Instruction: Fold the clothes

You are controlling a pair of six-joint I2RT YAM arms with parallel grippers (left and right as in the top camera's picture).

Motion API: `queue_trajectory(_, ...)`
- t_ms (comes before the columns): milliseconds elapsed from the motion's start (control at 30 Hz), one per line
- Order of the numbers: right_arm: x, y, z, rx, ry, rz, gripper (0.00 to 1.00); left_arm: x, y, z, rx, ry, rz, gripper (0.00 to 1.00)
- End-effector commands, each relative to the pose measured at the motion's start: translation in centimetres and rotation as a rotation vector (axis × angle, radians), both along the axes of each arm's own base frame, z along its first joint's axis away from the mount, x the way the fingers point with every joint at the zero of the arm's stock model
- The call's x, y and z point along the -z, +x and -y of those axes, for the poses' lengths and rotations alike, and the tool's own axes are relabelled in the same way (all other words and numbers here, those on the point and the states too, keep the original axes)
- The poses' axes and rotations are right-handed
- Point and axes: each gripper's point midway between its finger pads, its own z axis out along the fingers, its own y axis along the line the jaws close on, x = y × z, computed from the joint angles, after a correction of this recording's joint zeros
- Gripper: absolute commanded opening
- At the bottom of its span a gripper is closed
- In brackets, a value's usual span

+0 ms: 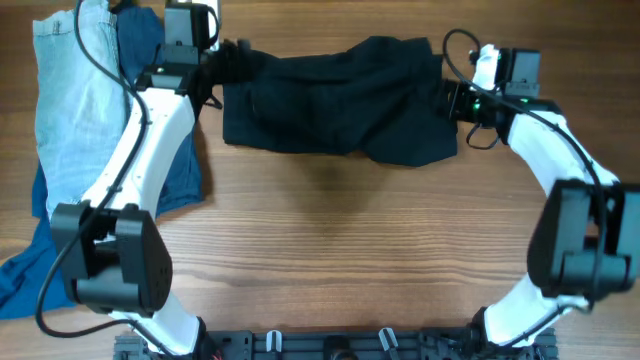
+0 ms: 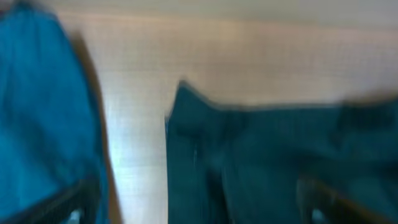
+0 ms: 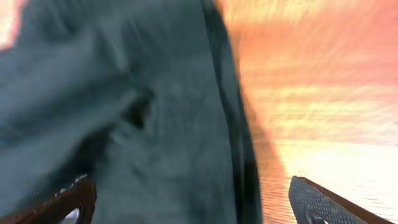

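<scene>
A black garment lies folded into a wide band across the far middle of the table. My left gripper is at its left end, and my right gripper is at its right end. In the blurred left wrist view the fingers are wide apart over the garment's edge and bare wood. In the right wrist view the fingers are also wide apart, with the garment beneath them and its edge between them. Neither gripper holds anything.
A pile of blue clothes lies at the far left: a light blue denim piece over darker blue cloth that reaches the left edge. The pile also shows in the left wrist view. The arm bases stand at the front edge.
</scene>
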Motion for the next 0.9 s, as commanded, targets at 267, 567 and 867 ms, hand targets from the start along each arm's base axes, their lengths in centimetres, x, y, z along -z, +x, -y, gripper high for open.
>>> queue_trajectory(267,6.4,-0.6,-3.1,-0.122,0.159,-0.1,0.9,3.8,-4.4,0.9,0.009,-0.04,-0.234,1.0)
queue_trajectory(567,3.5,-0.9,-4.1,-0.141,0.387,-0.086,0.04,4.2,-5.0,0.8,-0.01,-0.05,-0.262,1.0)
queue_trajectory(867,-4.6,-3.7,7.7,0.037,0.393,0.017,0.04,4.8,-6.4,0.8,-0.009,-0.047,-0.326,1.0)
